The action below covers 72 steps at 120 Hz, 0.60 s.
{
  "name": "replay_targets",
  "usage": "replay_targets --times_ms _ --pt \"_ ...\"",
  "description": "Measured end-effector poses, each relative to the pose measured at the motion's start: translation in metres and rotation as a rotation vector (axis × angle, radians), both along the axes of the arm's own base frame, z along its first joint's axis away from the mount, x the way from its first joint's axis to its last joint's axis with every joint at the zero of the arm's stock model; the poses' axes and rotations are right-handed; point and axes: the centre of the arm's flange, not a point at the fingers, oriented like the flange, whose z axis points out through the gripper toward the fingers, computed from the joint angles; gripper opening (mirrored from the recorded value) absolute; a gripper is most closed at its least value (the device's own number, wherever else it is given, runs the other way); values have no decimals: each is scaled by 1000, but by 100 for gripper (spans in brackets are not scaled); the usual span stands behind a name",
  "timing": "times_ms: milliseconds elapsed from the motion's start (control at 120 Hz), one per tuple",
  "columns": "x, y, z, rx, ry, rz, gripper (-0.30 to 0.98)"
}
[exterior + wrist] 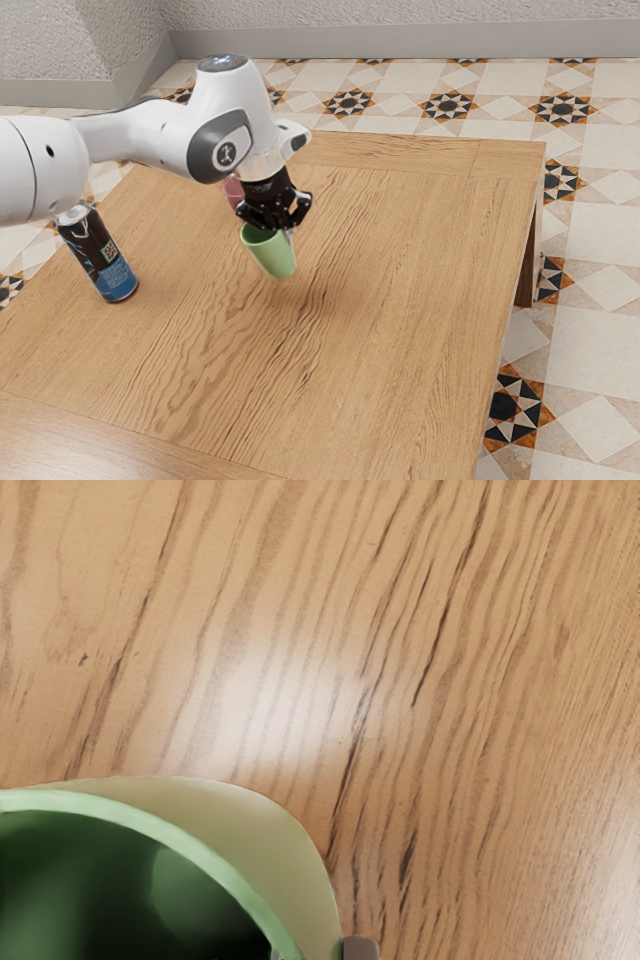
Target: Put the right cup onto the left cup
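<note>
- Green cup (272,257) (the right cup): positioned near the centre of the exterior view, rim tilted toward the view's upper left; smooth, tapered wall with a rounded, paler lip. In the wrist view, a deeply shaded interior is seen at the lower left; its contents cannot be told.
- Tool (277,229): black, closed on the green cup, the wall of which is gripped near the rim between the two fingers.
- Pink cup (233,193): partly hidden behind the tool, upper left of centre in the exterior view; contents cannot be told.
- Can (98,254): cylindrical, black above and blue below, placed at the exterior view's left.
- Bench (400,300): brown wood, marked by dark, wavy grain.
- Floor (610,230): pale tiles, patterned with dark and orange stars.
</note>
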Motion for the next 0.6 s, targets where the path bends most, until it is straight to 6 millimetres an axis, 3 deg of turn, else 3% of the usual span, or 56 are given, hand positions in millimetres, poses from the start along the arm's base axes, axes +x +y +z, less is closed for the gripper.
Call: replay_targets --times_ms 133,242,442,600 --pt "16 18 46 42 -48 18 -10" --pt "46 48 71 91 -81 61 -10" --pt "105 93 85 146 -94 128 -9" --pt "121 107 70 164 -52 138 -9"
